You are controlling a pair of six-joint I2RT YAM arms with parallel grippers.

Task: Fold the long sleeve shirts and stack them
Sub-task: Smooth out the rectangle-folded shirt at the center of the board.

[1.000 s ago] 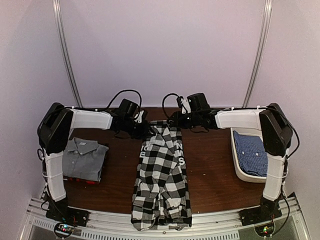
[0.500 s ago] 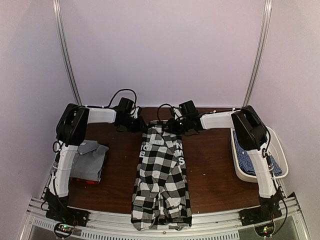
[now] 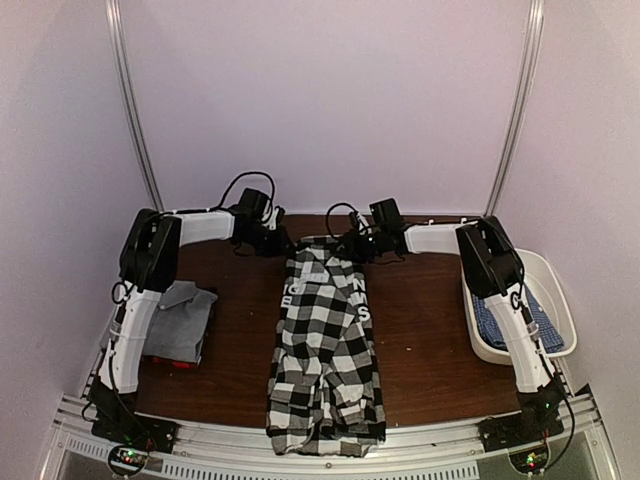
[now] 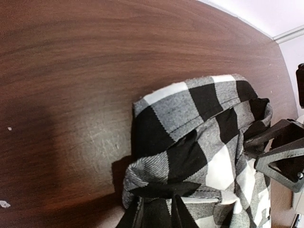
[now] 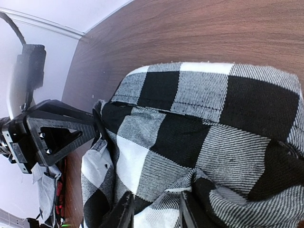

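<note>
While both my arms reach to the far side of the counter (image 3: 420, 320), the top view shows the check shirt (image 3: 325, 340) lying lengthwise down the middle and reaching the near edge. My left pincer (image 3: 278, 243) and right pincer (image 3: 352, 246) sit at its two far corners. A grey shirt (image 3: 188, 318) lies folded at left, and a blue shirt (image 3: 488, 318) sits in the tub (image 3: 492, 350) at right.

From the left wrist, my fingers (image 4: 135, 219) are parted at a bunched fold of the check cloth at its corner.

From the right wrist, my fingers (image 5: 124, 210) are likewise parted at a gather of that cloth, with the left pincer just beside the other corner.

I judge the shirt light, soft and limp. It should sag between two holds and drag on the wood rather than slide. The far corners, gripped through every layer and held apart, look like the right places.
</note>
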